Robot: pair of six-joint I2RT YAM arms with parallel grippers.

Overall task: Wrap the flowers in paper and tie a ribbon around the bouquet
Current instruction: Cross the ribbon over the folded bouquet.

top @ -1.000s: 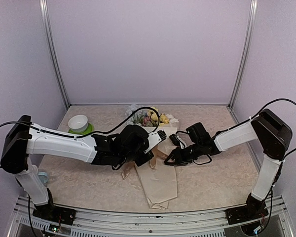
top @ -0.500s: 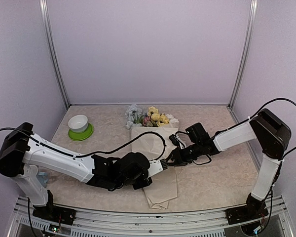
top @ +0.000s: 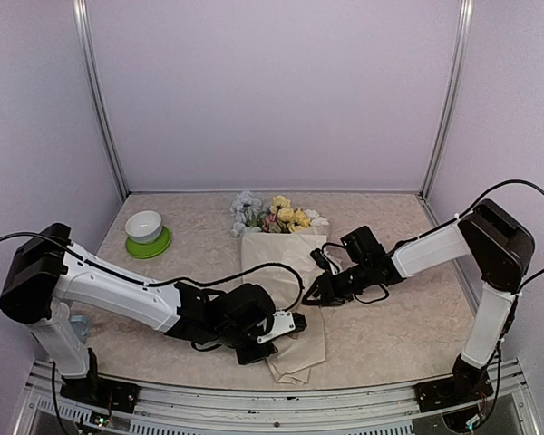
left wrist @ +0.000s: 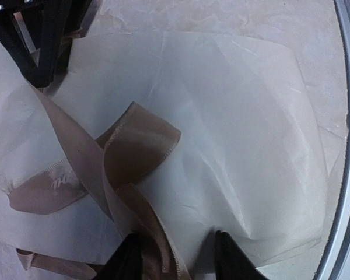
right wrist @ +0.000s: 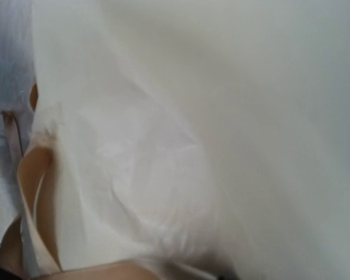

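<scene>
L arm (top: 118, 292) is lying low, reaching right, L gripper (top: 293, 323) sitting w/ jaws apart. R arm (top: 435, 249) is reaching left; R gripper (top: 311, 294) state unclear.

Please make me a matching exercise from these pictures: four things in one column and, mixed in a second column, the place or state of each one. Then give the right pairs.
Things
1. flowers
2. ribbon
3. bowl
4. paper

Places or states
A. stands on a green plate at the far left
B. lies in loose loops on the paper
C. beige, folded into a long bundle
D. stick out of the far end of the paper

Pairs: 1-D, 2-B, 3-A, 4-C
</scene>
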